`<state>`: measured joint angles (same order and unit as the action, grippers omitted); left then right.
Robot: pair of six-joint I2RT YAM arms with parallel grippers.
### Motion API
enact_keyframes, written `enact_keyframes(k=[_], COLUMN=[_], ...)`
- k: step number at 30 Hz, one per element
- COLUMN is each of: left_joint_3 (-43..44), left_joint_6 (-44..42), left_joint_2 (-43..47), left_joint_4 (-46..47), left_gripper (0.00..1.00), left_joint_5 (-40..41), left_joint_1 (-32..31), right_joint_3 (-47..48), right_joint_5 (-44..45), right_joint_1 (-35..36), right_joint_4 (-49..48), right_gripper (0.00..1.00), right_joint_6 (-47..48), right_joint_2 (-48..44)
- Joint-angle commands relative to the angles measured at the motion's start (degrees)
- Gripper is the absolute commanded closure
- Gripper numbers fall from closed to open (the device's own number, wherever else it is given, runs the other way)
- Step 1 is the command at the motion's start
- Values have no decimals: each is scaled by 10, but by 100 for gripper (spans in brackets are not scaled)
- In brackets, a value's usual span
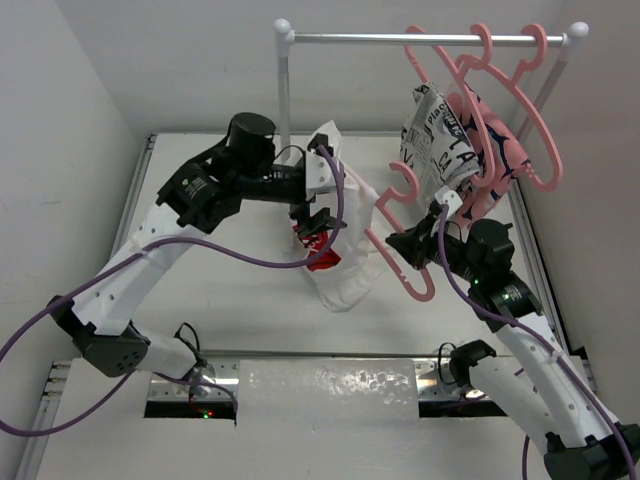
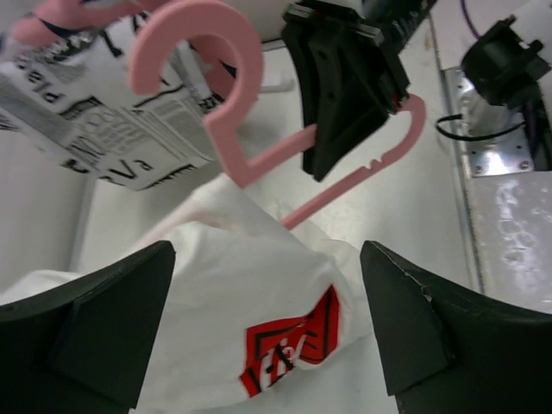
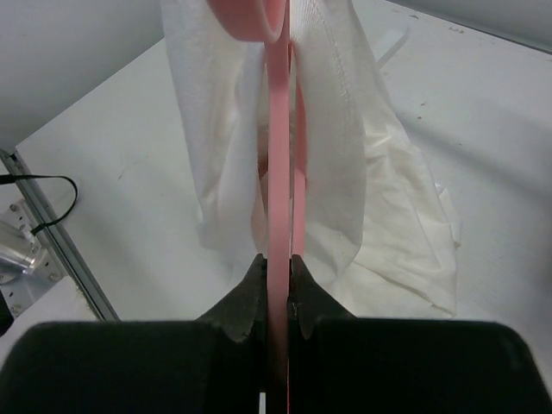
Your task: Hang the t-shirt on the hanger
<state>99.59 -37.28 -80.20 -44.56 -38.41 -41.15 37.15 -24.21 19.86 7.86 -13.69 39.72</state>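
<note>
The white t-shirt point(image 1: 347, 276) with a red printed patch point(image 2: 293, 347) hangs bunched over one shoulder of a salmon-pink hanger point(image 1: 421, 284) in mid table. My right gripper point(image 1: 404, 246) is shut on the hanger's other shoulder; the right wrist view shows that shoulder point(image 3: 278, 172) edge-on between the closed fingers, with the shirt point(image 3: 362, 172) draped on both sides of it. My left gripper point(image 1: 316, 222) is open just above the shirt. In the left wrist view its fingers point(image 2: 112, 332) stand wide apart on either side of the red patch, and the hanger's hook point(image 2: 226, 52) shows behind.
A white-and-metal rack point(image 1: 284, 90) stands at the back. It carries several pink hangers point(image 1: 525, 95), a newsprint-patterned shirt point(image 1: 432, 140) and a pink shirt with navy marks point(image 1: 497, 150). Metal rails point(image 1: 180, 392) line the near table edge.
</note>
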Motion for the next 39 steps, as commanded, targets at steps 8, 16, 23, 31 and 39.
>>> enact_keyframes(k=[8,16,23,31,39], left_joint_3=[47,98,136,130,63], left_joint_6=[-99,-130,-118,-43,-60], left_joint_2=[-43,-107,-129,-109,-115], left_joint_4=[12,-59,-59,-25,-47], left_gripper=[9,14,22,22,22], left_joint_5=[41,-60,-31,-133,-134], left_joint_1=[99,85,112,264,262], right_joint_3=[3,-1,9,6,28], right_joint_5=[-31,-51,-61,-84,-130], right_joint_1=[-1,-2,-2,-1,-2], right_joint_4=[-24,-19,-4,4,36], right_gripper=[100,100,100,100,100], right_joint_6=[17,10,19,29,52], right_joint_2=[-18,-16,-10,7,32])
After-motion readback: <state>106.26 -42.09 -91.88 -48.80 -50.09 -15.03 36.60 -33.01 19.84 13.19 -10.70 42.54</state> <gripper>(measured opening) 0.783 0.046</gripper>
